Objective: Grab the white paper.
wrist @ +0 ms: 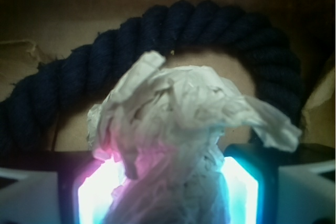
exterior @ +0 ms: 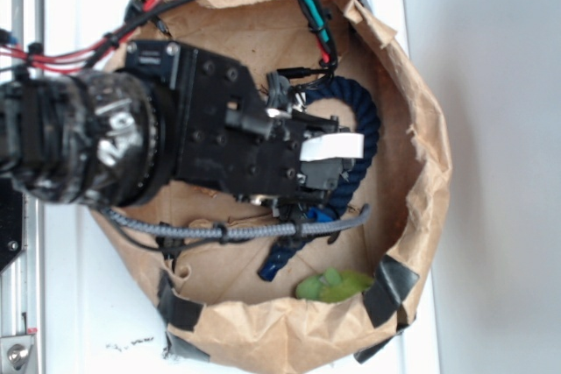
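Jaws stand either side of the white paper (wrist: 178, 145), seemingly pinching it above the blue rope (wrist: 157, 40). Grasp looks made; next comes a straight lift from the paper bag (exterior: 412, 102).

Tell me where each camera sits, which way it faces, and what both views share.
Exterior: above, looking down into the brown paper bag; shows the black arm and gripper.
Wrist: on the gripper, looking along its glowing fingers at the crumpled white paper ball between them.
Shared: the dark blue twisted rope and the bag's brown floor.
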